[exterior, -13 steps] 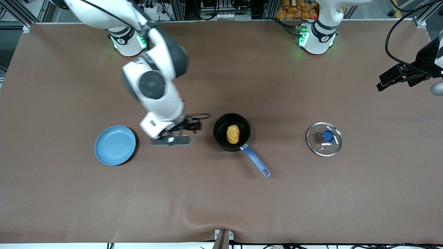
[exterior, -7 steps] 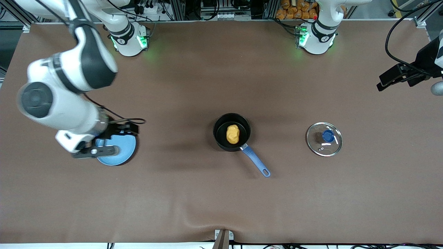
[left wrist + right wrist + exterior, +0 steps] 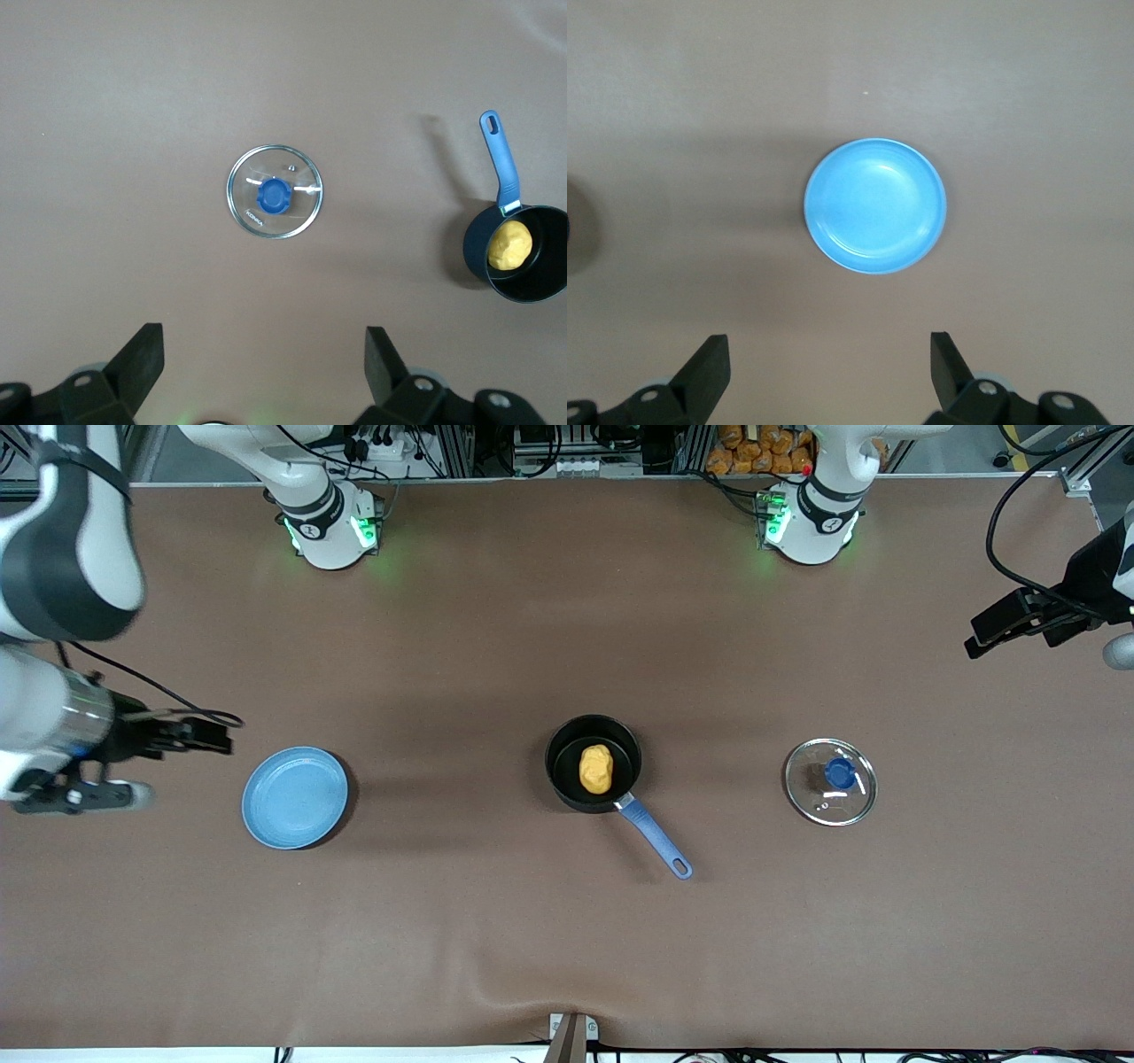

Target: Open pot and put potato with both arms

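Note:
The black pot [image 3: 567,766] stands open mid-table, its blue handle [image 3: 654,839] pointing toward the front camera. The yellow-orange potato [image 3: 596,769] lies inside it. The glass lid [image 3: 830,781] with its blue knob lies flat on the table toward the left arm's end. My left gripper [image 3: 1010,627] hangs high at that end, open and empty [image 3: 263,367]; the left wrist view shows the lid [image 3: 275,192], pot [image 3: 532,282] and potato [image 3: 511,244] below. My right gripper [image 3: 183,746] is open and empty [image 3: 828,367], up over the table's right-arm end beside the plate.
A flat light-blue plate [image 3: 295,797] lies empty toward the right arm's end, level with the pot; it also shows in the right wrist view [image 3: 875,204]. The brown table cover [image 3: 567,939] is bare nearer the front camera.
My right arm has swung away from beside the pot, passed over the blue plate, and now hangs at the table's right-arm end. The left arm, pot, potato and lid have not moved.

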Controlling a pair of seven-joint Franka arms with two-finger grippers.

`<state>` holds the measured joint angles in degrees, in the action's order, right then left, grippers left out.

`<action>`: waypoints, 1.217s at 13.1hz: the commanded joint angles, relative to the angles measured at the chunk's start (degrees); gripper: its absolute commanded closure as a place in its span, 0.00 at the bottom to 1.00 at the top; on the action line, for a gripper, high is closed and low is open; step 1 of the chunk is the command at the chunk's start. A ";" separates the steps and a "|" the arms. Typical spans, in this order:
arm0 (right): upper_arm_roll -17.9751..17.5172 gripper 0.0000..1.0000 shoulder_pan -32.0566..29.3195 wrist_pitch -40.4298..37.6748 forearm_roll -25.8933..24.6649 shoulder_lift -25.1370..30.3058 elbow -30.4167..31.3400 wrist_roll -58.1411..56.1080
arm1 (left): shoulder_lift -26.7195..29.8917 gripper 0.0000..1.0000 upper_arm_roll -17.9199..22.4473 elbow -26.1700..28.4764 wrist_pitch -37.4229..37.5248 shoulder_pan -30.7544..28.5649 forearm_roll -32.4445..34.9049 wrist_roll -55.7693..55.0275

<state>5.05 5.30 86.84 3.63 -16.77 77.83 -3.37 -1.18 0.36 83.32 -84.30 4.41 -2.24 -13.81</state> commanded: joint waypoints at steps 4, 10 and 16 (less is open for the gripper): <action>6.37 0.00 0.86 -1.32 -0.98 6.56 3.55 -8.23 | 1.62 0.00 0.34 1.14 0.71 -0.01 -0.49 0.45; 1.91 0.00 -0.72 -5.54 -2.31 11.93 3.99 -2.63 | 1.62 0.00 0.43 1.14 0.80 0.08 -0.40 0.45; 0.92 0.00 -1.08 -5.90 -3.28 12.29 3.90 -1.29 | 1.62 0.00 0.43 1.14 0.89 -0.01 -0.40 0.45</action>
<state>6.70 5.09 80.67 1.34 -6.08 80.02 -5.27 -1.14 0.54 83.34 -84.01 4.39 -2.24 -13.81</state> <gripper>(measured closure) 0.000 0.000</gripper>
